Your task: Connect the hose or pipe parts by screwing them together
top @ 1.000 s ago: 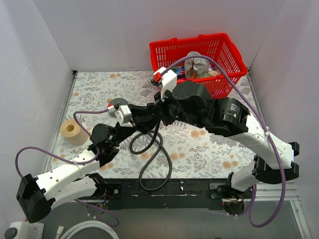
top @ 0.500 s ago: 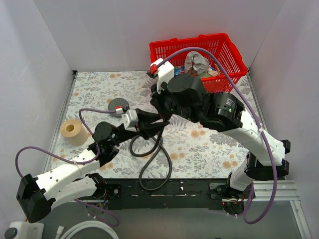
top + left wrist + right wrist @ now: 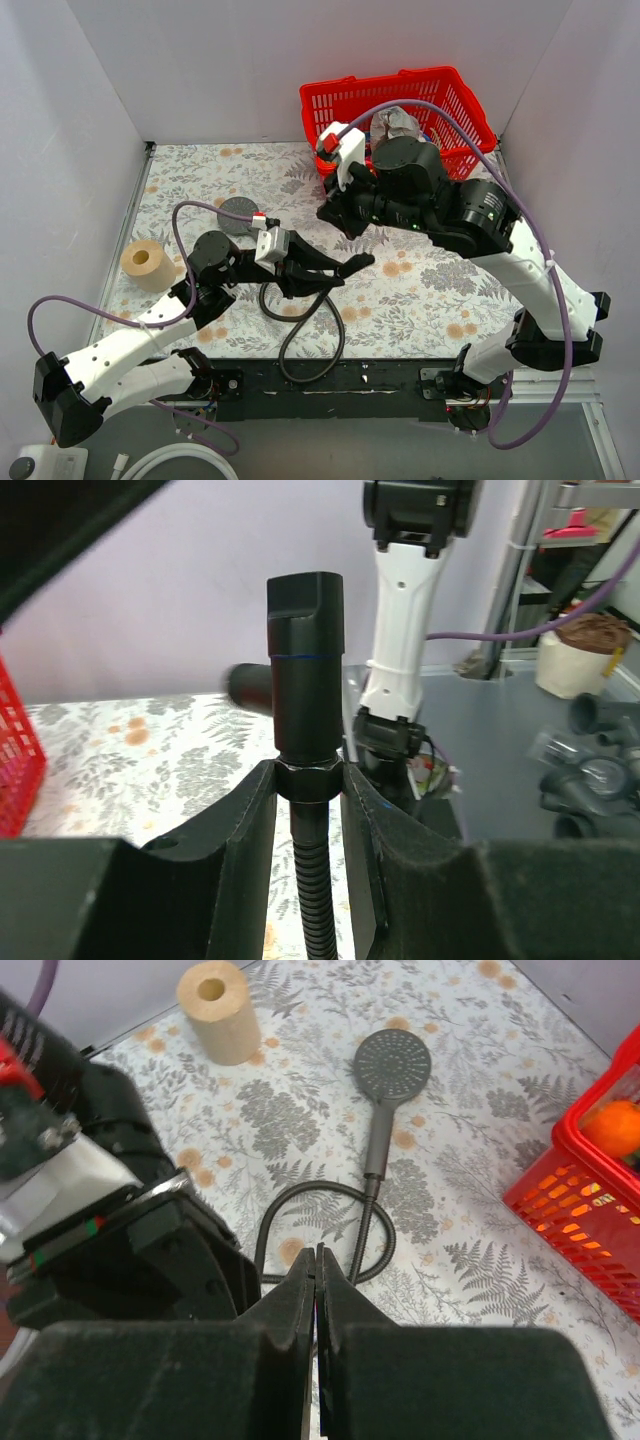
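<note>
Nearest the arm bases, the black hose (image 3: 318, 900) lay looped on the tabletop (image 3: 480, 1020), with one end lifted off it. The left end effector (image 3: 308, 776) was clenched on that end. Its fingers gripped the hex nut, and the black fitting stuck out past the fingertips. Beyond it, the right end effector (image 3: 316, 1270) hung above the tabletop, clenched on nothing. Farther back the grey shower head (image 3: 392, 1060) lay flat, disc face up, well apart from both end effectors. Its handle pointed at the hose loop, perhaps touching it. A red basket (image 3: 570, 1180) stood at the far right.
</note>
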